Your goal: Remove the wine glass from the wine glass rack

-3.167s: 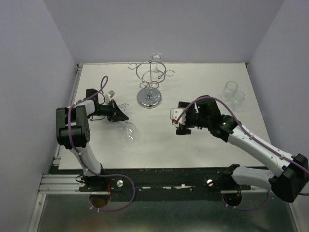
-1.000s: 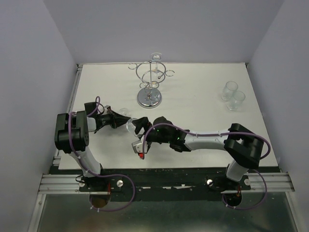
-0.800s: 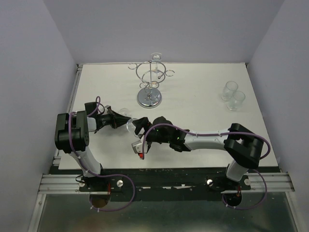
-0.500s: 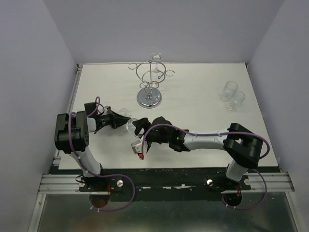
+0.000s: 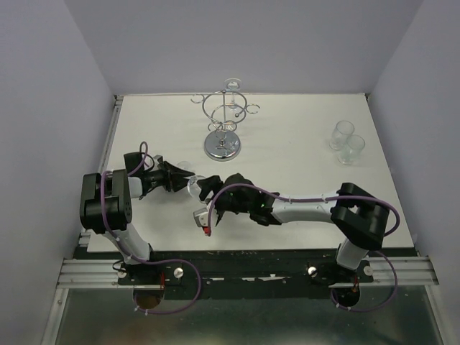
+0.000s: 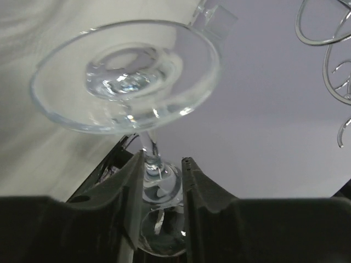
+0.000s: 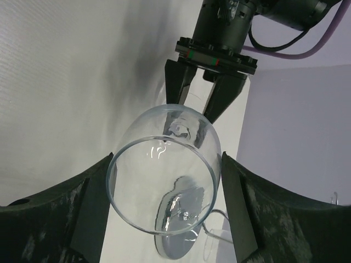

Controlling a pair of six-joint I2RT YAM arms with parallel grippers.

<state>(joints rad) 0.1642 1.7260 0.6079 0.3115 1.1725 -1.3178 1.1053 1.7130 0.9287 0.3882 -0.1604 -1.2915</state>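
Task thing: the clear, stemmed wine glass is off the shiny chrome wire wine glass rack, which stands with another glass hanging on it at the middle of the far edge of the white worktop. The glass lies tilted between the two arms, towards the near left corner.
Left pincer: narrow, loosening where the stem meets the bowl, with the round foot facing its camera.
Right pincer: wide, with its fingers bracketing the bowl just below the rim. They look to be at the glass, but I cannot tell whether they press.
Step in hand: by my reading, a hand-over from stem to bowl.
Doing it well: close the right side gently and evenly across the widest part of the bowl. Let the left side go only once that hold is sure, then draw it straight back along the stem so that it clears the foot.
Risk: thin, slippery glass could crack under a hard squeeze or roll under a loose one.
Bystanders: two clear tumblers stand near the far right corner, close together.
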